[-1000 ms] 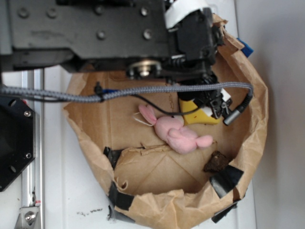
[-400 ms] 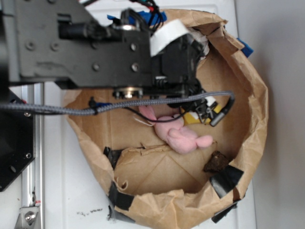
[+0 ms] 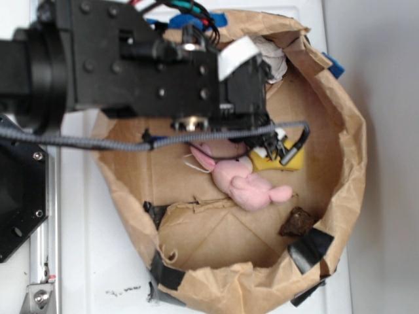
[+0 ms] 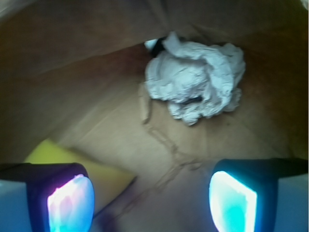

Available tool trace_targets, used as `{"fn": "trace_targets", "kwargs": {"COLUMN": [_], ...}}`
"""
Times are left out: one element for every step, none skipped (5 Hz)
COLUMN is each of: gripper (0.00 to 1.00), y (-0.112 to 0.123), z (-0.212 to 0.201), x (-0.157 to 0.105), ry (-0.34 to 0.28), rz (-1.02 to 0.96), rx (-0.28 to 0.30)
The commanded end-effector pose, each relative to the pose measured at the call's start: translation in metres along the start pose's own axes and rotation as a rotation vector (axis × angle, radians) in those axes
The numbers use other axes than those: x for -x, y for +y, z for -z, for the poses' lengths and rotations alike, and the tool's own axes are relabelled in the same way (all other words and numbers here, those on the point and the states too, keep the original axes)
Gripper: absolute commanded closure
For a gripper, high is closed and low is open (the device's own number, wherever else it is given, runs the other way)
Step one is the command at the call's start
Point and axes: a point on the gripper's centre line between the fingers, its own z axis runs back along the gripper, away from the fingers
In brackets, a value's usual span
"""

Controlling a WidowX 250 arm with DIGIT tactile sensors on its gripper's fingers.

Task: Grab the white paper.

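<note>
Hovering wide open and empty, the gripper (image 4: 149,195) faced the white paper (image 4: 195,79) against the brown paper wall (image 3: 340,98); grasp not begun.

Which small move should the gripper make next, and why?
Probably advance toward the white paper: the gripper is open, and the wad lies ahead of its fingertips, untouched, a bit right of centre, with the yellow sponge near the left finger.

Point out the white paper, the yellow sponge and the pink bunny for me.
white paper (image 4: 195,79), wrist view, on the middle of the crumpled wad.
yellow sponge (image 4: 104,171), wrist view, on its bare top face beside the left claw finger.
pink bunny (image 3: 245,186), exterior view, on its body.
</note>
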Motion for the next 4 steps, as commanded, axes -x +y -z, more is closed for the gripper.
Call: {"fn": "trace_targets", "kwargs": {"gripper": [0.00,0.00,0.00,0.00], "y": [0.0176,0.0170,0.0173,0.0223], "z": [-0.0012,-0.0004,0.0001,0.0013], "x": [-0.0444,-0.0478,-0.0485,-0.0451], "ry": [-0.031,-0.037,-0.058,-0.085], "rz": [-0.066,-0.072,-0.058,-0.057], "rx": [0.011,0.009,0.004,-0.031]}}
